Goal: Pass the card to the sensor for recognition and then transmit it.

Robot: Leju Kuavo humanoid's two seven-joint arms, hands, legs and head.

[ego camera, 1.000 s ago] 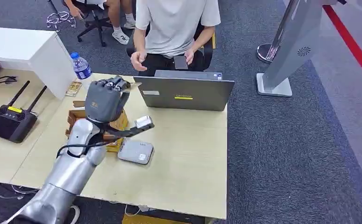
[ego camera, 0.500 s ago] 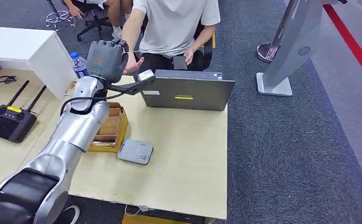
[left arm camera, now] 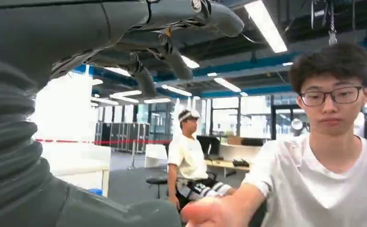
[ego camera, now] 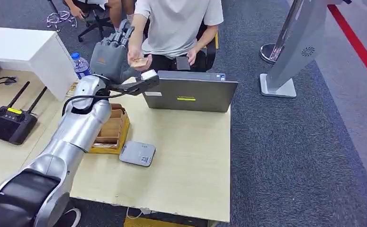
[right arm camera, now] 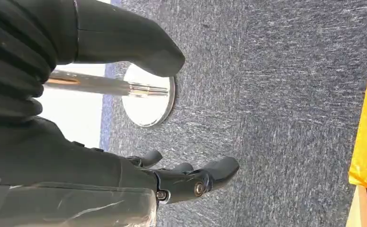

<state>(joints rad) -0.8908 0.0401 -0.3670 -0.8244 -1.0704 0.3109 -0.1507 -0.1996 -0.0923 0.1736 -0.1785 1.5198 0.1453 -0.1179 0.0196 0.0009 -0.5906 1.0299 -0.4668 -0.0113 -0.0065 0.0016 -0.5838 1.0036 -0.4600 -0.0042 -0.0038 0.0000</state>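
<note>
Wooden table (ego camera: 191, 142), laptop (ego camera: 188, 92) behind — left hand (ego camera: 109, 56) raised, fingers apart, empty; person's hand (ego camera: 138, 60) pinches card (ego camera: 140, 61) — likely thin, stiff, light; hold by edges.

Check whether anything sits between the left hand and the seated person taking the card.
Nothing visible does. The left hand is raised beyond the table's far edge, left of the laptop, and the person's hand with the card is right beside it.
</note>
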